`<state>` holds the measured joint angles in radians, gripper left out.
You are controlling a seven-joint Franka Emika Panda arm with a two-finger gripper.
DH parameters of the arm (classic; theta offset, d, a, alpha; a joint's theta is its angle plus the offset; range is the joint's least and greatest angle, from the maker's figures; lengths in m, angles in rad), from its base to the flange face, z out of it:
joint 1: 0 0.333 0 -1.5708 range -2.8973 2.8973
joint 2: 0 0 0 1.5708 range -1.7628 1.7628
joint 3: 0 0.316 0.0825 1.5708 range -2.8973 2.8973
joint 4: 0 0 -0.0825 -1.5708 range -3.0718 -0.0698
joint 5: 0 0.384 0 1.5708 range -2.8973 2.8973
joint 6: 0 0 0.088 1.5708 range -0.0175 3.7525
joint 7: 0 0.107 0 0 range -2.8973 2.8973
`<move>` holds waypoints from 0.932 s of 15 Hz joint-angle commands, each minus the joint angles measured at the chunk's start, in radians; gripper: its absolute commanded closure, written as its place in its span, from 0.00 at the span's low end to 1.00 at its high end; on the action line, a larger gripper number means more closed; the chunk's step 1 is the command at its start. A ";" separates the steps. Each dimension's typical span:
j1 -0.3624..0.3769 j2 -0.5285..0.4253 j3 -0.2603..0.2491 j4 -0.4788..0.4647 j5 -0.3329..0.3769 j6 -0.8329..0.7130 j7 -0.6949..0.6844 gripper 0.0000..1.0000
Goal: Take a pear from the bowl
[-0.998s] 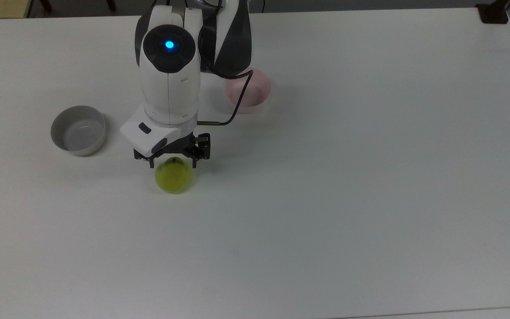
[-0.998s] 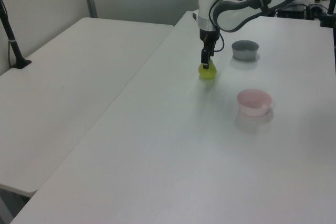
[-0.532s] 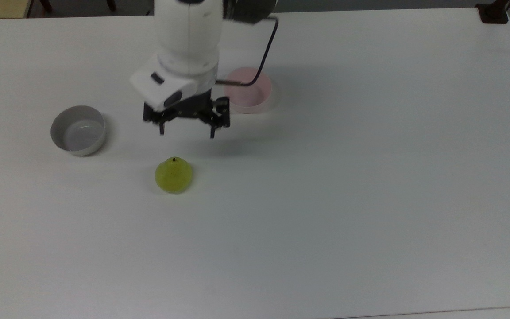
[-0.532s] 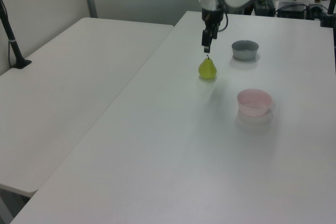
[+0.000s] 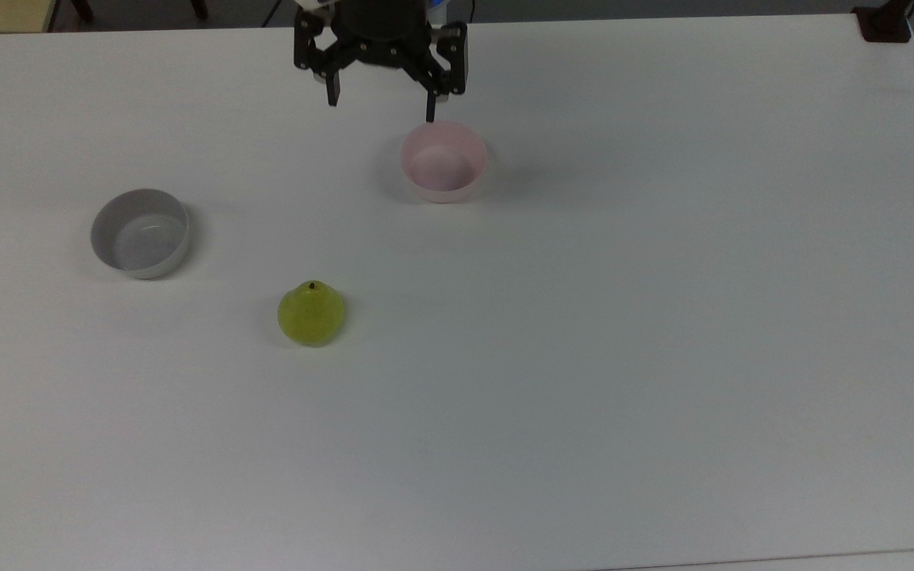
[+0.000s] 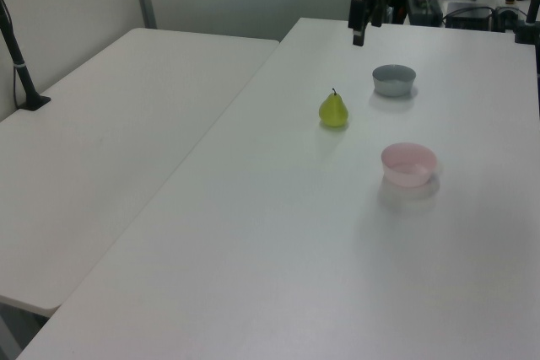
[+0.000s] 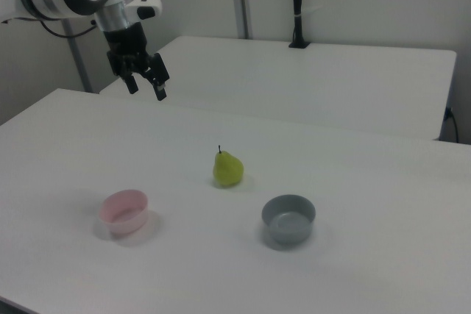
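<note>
No legible text, labels, brands, numbers or signs in any view.

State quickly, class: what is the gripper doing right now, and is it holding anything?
Gripper: jaws open, holding nothing, raised above the table; the pear stands on the table, outside the pink bowl.
</note>
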<state>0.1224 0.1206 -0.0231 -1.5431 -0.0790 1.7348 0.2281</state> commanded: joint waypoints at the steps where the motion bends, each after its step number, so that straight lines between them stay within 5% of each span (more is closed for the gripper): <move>1: -0.004 -0.048 -0.004 -0.066 0.024 -0.026 -0.024 0.00; 14: -0.006 -0.067 -0.014 -0.061 0.024 -0.072 -0.069 0.00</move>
<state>0.1186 0.0808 -0.0303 -1.5825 -0.0764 1.6836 0.1869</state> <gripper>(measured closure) 0.000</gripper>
